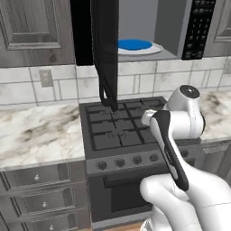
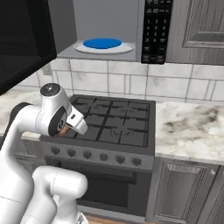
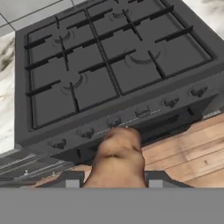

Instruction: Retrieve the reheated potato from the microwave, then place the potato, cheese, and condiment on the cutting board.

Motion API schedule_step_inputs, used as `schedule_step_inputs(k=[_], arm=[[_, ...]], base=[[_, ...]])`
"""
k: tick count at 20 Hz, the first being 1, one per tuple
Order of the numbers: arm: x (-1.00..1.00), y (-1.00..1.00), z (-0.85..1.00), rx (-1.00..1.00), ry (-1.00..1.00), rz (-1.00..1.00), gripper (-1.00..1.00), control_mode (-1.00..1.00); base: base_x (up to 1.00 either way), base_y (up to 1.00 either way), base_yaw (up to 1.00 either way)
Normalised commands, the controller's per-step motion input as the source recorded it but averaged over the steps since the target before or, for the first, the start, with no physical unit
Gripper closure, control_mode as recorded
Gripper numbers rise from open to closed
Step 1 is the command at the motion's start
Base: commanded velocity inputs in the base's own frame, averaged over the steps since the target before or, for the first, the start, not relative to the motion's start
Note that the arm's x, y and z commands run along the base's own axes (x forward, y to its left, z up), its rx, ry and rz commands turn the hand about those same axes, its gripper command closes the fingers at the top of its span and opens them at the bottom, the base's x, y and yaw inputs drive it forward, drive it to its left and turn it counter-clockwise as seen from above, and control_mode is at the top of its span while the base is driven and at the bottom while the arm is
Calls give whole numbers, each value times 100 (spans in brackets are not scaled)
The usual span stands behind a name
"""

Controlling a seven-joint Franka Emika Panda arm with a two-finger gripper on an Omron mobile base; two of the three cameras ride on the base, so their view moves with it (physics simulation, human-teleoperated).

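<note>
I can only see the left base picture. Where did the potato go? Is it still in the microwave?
Observer: No. In the hand view the potato sits between the finger tips of the gripper, which is shut on it.
Operator: Is it over the counter?
Observer: In the hand view it hangs in front of the stove's knob row, with wooden floor beneath.
Operator: What's left in the microwave?
Observer: The right base view shows the microwave open, holding a blue plate on the white turntable, and nothing on the plate.
</note>
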Motion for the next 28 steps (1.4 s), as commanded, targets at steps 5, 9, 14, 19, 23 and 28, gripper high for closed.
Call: schedule_step_inputs(k=[5, 9, 14, 19, 23, 28], arm=[[0, 0, 0, 0, 0, 0, 100, 100], [0, 0, 0, 0, 0, 0, 100, 100], [0, 0, 0, 0, 0, 0, 100, 100], [0, 0, 0, 0, 0, 0, 100, 100], [0, 0, 0, 0, 0, 0, 100, 100], [0, 0, 0, 0, 0, 0, 100, 100]], base=[[-36, -21, -32], [-17, -15, -54], [-16, -5, -51], [-22, -1, -35], [-42, 7, 0], [-75, 2, 20]])
